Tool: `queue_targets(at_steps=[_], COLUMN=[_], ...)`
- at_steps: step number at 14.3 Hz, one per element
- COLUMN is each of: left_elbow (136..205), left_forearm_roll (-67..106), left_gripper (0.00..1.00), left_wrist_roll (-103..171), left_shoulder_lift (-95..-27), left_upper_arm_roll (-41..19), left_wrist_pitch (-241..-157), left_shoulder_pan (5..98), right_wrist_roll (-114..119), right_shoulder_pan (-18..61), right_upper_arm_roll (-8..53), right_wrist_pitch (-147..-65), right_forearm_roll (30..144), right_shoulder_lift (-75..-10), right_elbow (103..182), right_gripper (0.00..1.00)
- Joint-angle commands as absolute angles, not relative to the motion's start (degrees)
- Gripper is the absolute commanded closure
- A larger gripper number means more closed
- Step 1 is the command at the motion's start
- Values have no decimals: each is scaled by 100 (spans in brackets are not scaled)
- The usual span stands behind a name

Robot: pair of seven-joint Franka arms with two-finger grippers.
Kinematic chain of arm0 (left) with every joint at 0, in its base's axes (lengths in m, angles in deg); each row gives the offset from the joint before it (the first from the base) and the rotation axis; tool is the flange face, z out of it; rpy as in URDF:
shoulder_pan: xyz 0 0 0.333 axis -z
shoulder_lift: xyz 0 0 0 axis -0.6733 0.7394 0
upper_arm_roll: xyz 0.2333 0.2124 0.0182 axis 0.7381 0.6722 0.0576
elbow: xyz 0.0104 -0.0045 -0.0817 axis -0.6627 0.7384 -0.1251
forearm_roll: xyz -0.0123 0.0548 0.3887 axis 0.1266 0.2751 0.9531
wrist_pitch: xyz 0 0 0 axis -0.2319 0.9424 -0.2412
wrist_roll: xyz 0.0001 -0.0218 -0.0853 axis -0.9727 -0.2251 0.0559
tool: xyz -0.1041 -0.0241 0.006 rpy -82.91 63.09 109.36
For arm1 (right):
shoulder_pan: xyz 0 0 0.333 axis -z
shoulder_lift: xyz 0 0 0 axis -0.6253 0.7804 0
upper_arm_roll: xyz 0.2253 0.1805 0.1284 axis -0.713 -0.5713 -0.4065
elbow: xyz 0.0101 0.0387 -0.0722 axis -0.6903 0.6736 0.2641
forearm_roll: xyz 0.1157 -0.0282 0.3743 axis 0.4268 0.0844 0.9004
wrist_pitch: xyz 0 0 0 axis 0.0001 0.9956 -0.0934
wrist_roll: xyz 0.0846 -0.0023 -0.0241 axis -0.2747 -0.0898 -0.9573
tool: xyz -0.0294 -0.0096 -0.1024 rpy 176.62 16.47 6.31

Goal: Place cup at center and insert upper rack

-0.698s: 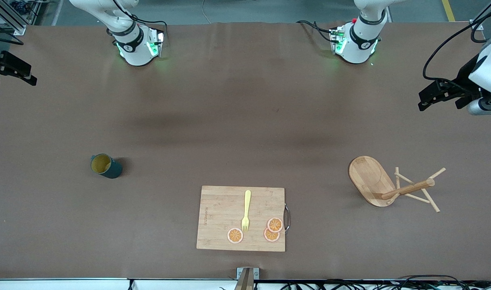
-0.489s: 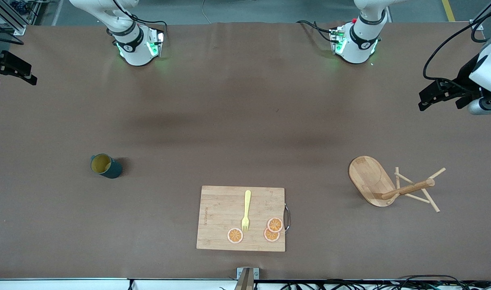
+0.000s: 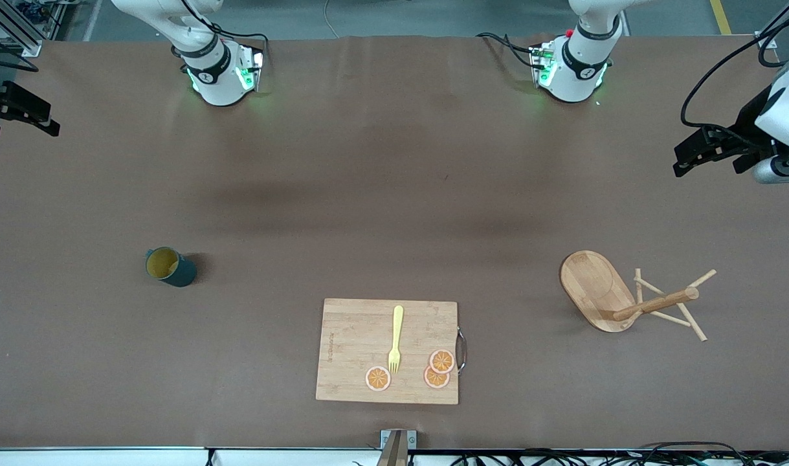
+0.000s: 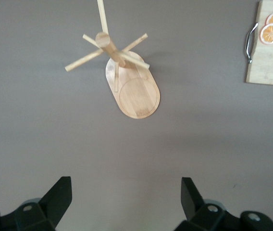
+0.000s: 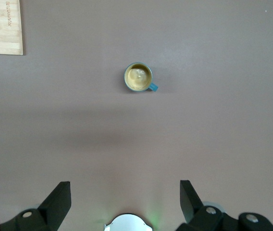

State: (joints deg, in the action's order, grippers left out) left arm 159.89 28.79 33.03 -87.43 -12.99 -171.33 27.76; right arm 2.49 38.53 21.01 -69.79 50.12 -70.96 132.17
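Front view shows me nothing done: the cup (image 3: 169, 266) sits toward the right arm's end, the mug tree (image 3: 617, 297) stands unloaded. The left gripper (image 4: 126, 199) and right gripper (image 5: 125, 199) hover with jaws released, empty.

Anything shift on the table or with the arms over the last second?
No visible change. The cup stands upright toward the right arm's end, the upper rack stands on its base toward the left arm's end, and both tools, left and right, hang open, raised over bare table, holding nothing.

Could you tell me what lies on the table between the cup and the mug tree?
Only bare table between cup and mug tree, front view; the cutting board sits nearer the camera.
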Motion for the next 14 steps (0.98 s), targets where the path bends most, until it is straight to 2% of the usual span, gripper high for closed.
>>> queue_targets(at_steps=[1,12,14], left_elbow=[15957,16001,16001], left_forearm_roll=[2954,2954,2954], left_gripper=[0,0,0], left_wrist_roll=[3350,3359,3359], left_shoulder_lift=[-8802,-8828,-8819], left_upper_arm_roll=[-1319,-1311,-1302], left_wrist_pitch=[-16979,-17022,-17040], left_shoulder_pan=[2773,2729,2721], right_wrist_roll=[193,255,237], right_shoulder_pan=[3923,3941,3976], right_upper_arm_roll=[2058,2058,2075], right_wrist_pitch=[-6987,-7022,-7240], right_forearm_roll=[5003,4994,4994], right_shoulder_lift=[-7138,-6919,-6875], right_elbow=[13205,13020,13046], right_gripper=[0,0,0])
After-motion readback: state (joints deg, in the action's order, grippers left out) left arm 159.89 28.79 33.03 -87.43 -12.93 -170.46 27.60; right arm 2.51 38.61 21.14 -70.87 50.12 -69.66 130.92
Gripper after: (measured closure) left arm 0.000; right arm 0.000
